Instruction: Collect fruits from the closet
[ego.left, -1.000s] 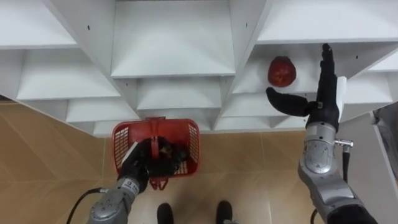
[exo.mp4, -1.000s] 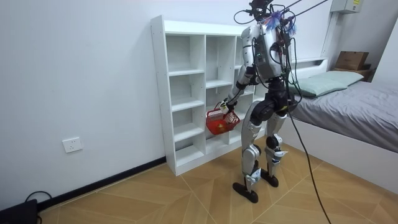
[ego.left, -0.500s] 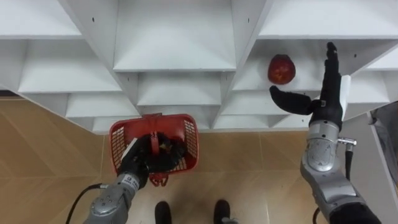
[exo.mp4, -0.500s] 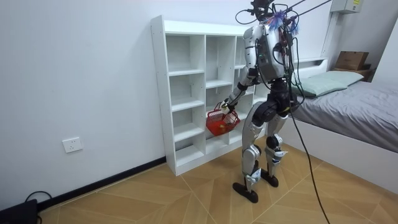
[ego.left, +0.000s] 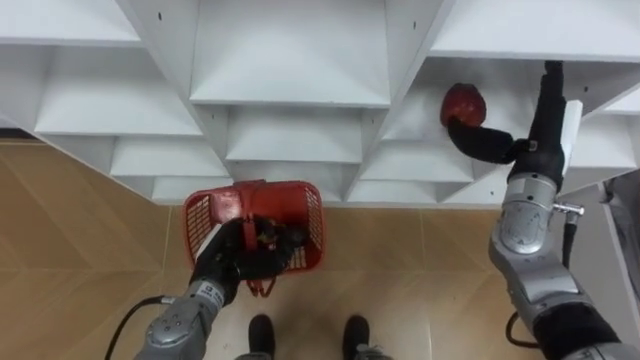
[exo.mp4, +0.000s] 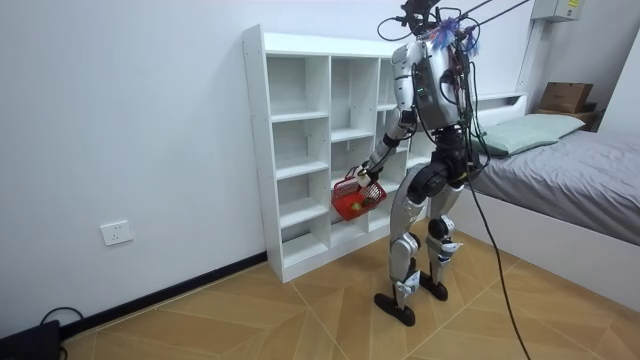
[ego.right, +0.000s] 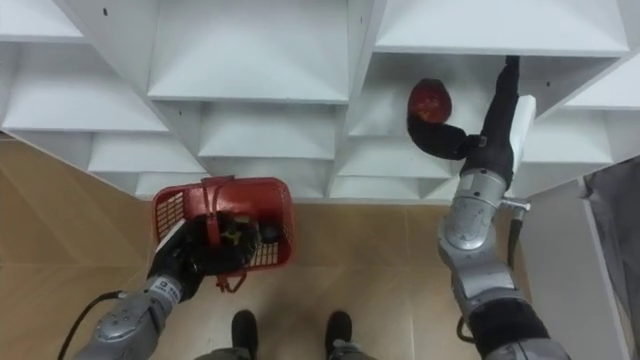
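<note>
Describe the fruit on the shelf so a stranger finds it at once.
Look at the white closet before the robot, in its right-hand column of compartments. A round red fruit lies on a shelf, by the thumb of the right hand. Unlike the red basket in the left hand, it is small and solid.

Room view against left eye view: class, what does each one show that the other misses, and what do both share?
Room view: the robot standing upright, facing the white shelf unit, with a bed at the room view's right and a wall socket low on the wall. Left eye view: a red fruit on a shelf, and the open right robot hand stretched into that compartment, thumb just below the fruit. Both: the shelves and the red basket, held by its handle in the left robot hand.
</note>
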